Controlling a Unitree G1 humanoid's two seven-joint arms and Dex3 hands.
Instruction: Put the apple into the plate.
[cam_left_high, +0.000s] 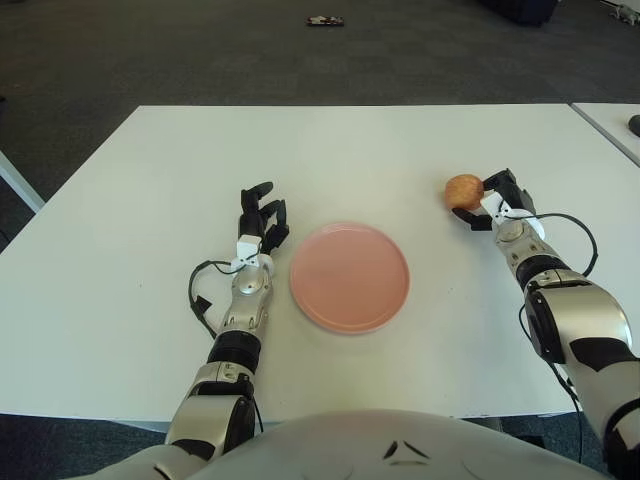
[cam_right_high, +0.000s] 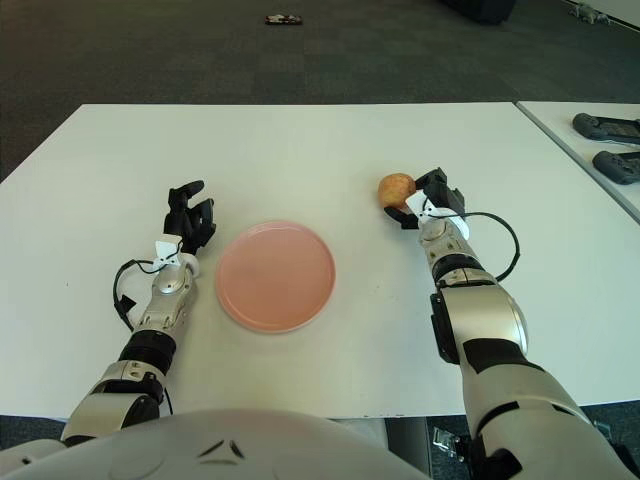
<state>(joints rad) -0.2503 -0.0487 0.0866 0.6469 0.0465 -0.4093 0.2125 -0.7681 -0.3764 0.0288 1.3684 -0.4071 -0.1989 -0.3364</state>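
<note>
A small orange-red apple (cam_left_high: 463, 190) sits at the right side of the white table (cam_left_high: 150, 180). My right hand (cam_left_high: 486, 203) is pressed against the apple's right side. One dark finger reaches over the top and another curls under the near side, so the hand grips the apple. The empty pink plate (cam_left_high: 349, 276) lies in the middle of the table, well to the left of the apple. My left hand (cam_left_high: 262, 222) shows just left of the plate with its fingers loosely spread and holding nothing.
A second white table (cam_right_high: 600, 150) stands to the right across a narrow gap, with two dark devices (cam_right_high: 605, 127) on it. A small dark object (cam_left_high: 325, 20) lies on the carpet beyond the far edge.
</note>
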